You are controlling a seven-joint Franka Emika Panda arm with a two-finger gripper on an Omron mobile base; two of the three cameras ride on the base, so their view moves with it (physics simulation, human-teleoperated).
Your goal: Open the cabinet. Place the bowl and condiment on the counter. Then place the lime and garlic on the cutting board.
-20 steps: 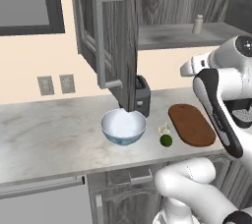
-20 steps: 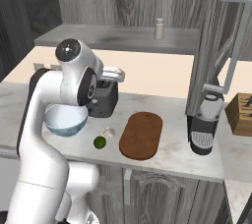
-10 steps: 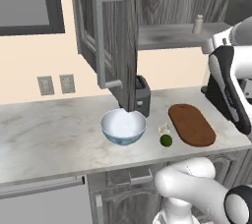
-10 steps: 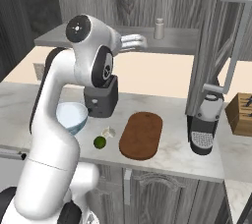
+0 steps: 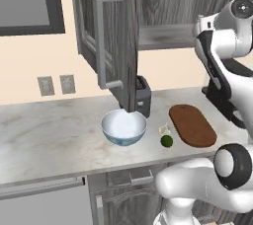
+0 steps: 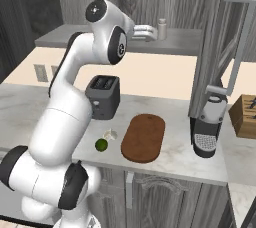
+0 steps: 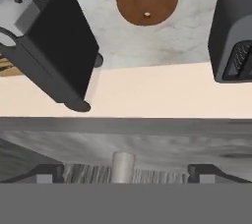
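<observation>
1. the cabinet (image 5: 116,31) is open, its door swung out over the counter (image 5: 54,135), so the shelf inside is reachable.
2. the bowl (image 5: 124,127) sits on the counter under the open door — that part of the task looks done.
3. the condiment (image 6: 162,29) stands upright on the cabinet shelf. the gripper (image 6: 151,32) is raised to shelf height just beside it, fingers spread wide with nothing between them; in the hand view the bottle (image 7: 122,167) sits centred between the two tips, so this looks like a line-up for a grasp.
4. the lime (image 5: 166,141) and the garlic (image 5: 164,130) lie close together on the counter, between the bowl and the cutting board (image 5: 191,124), near the board but not on it — likely left for later.
5. the toaster (image 6: 103,96) stands behind the bowl, and the coffee machine (image 6: 207,129) to the right of the board. neither blocks the shelf, though the right-hand cabinet door (image 6: 220,37) hangs open close by.
</observation>
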